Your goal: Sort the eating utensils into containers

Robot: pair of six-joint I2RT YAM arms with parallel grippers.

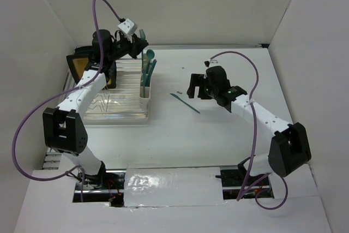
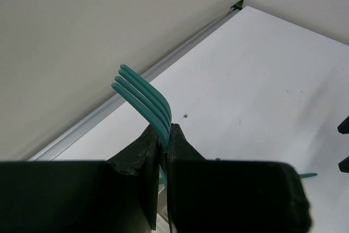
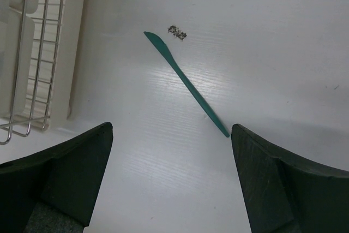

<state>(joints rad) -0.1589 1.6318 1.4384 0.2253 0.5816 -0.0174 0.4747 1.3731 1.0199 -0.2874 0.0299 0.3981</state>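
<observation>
Left pincer clamps a fork near the container holding upright utensils.

Probably a robotics lab cell: plain white partition walls around a white table.

— What is the room like?
— There is a white table with pale walls around it: a back wall, a left wall and a right wall.
— Where do the table and the back wall meet?
— At a thin grey strip.
— Is it bright?
— Yes. A shiny patch gleams at the near edge.
— Any marks?
— A few small dark specks on the table.
</observation>
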